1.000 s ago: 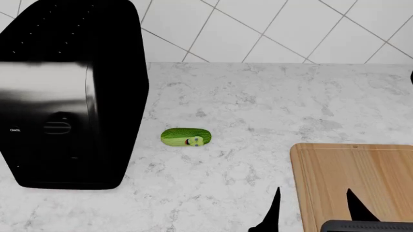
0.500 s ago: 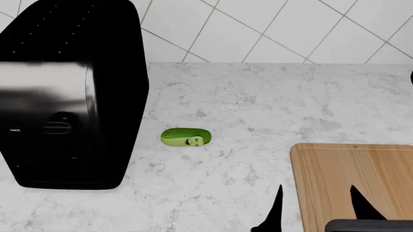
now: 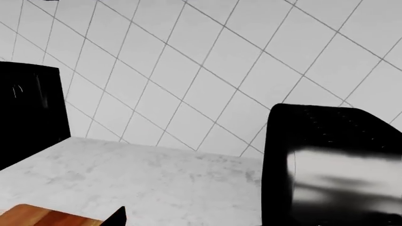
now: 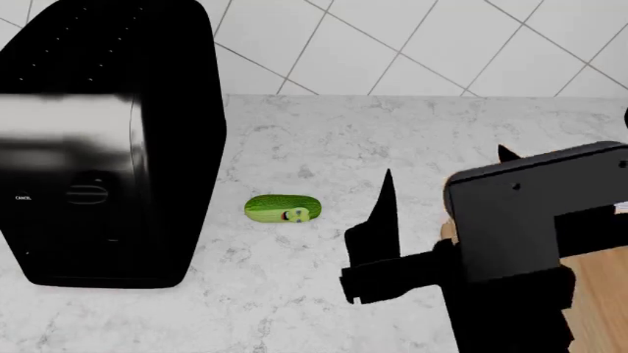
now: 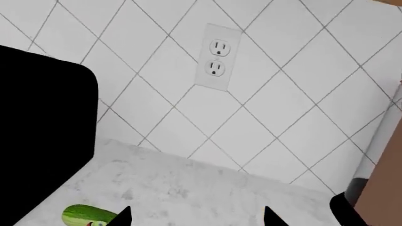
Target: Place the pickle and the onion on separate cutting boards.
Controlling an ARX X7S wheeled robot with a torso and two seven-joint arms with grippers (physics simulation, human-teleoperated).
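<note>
Left wrist view: no pickle, only two black appliances (image 3: 333,165), tiled wall, counter and a corner of the board (image 3: 44,217); whether the left gripper is spread cannot be told.

Head view: the pickle (image 4: 284,209) lies on the counter (image 4: 324,140) between the appliance and the board (image 4: 598,294), long axis across the view, face mark toward the board. The right gripper (image 4: 442,176) hangs near it, fingers spread wide, empty.

Right wrist view: the pickle (image 5: 88,216) sits low ahead of the fingertips. It looks light, firm and smooth, likely to roll; pinch across its middle.

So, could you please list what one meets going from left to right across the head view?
Black appliance → pickle → right gripper → cutting board, mostly hidden behind the arm.
</note>
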